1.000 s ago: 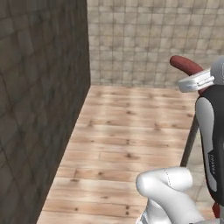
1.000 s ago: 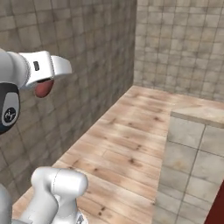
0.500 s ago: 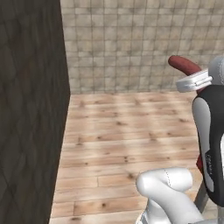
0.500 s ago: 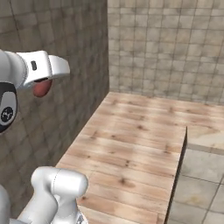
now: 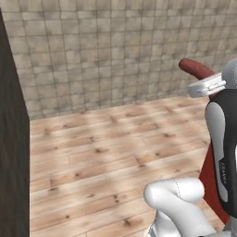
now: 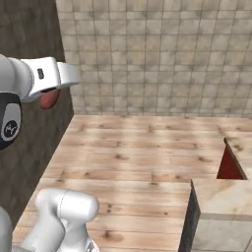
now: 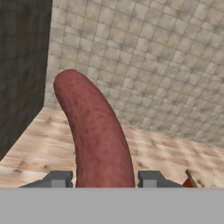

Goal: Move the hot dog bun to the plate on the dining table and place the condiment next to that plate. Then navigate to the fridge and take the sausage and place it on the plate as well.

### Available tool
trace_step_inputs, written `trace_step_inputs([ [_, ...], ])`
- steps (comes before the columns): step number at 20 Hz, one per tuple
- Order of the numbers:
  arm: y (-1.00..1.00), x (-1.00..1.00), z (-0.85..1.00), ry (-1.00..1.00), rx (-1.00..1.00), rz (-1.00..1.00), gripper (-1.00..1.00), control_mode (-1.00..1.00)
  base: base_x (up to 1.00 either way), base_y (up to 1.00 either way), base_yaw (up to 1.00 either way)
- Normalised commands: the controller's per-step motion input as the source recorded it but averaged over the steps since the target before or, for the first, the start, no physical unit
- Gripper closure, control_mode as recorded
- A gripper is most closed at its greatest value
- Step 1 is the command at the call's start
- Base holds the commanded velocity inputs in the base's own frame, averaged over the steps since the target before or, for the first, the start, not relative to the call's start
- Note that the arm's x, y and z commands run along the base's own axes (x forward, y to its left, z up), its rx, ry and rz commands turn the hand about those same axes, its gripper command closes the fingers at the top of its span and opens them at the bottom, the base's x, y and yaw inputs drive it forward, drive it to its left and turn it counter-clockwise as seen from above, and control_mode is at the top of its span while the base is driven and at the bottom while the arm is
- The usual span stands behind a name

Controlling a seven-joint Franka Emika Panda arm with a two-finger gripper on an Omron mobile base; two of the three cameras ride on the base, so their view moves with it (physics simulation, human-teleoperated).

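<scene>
Floorboards (image 5: 106,148) of pale wood run to a tiled back wall (image 5: 115,51) of beige-grey squares, and a darker tiled wall (image 6: 24,29) closes the room on the left in all three views. In the right base view a marbled beige surface (image 6: 221,197) juts in at the lower right, its top stepped in two levels, with a wedge of red base (image 6: 230,166) showing between them.

The tool (image 7: 105,183) is clamped on the sausage (image 7: 94,131), which rises curved and reddish-brown from between the two dark finger tips (image 7: 59,178) in the hand view, held high above the floor with the back wall behind it. In the left base view one rounded end of the sausage pokes out past the white hand at the right edge; in the right base view a rounded end hangs under the hand at the upper left.

The lower part of the sausage is cut off by the bottom of the hand view, so how far it sits in the grip cannot be told. The surface is cropped by the right and bottom edges of its view, and its full outline is not visible. A red strip (image 5: 210,185) beside the arm in the left base view is too partial to identify.

Between the dark wall on the left and the near corner of the surface, the floor lies bare up to the back wall.
</scene>
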Motion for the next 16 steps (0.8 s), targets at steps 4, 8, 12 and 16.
trace_step_inputs([
  [4,0.0,0.0,0.0,0.0,0.0,0.0,1.0,1.0,1.0,0.31,-0.45],
  [8,0.0,0.0,0.0,0.0,0.0,0.0,1.0,1.0,1.0,0.38,-0.44],
  [12,0.0,0.0,0.0,0.0,0.0,0.0,1.0,1.0,1.0,0.36,-0.44],
  [16,0.0,0.0,0.0,0.0,0.0,0.0,1.0,1.0,1.0,0.34,-0.44],
])
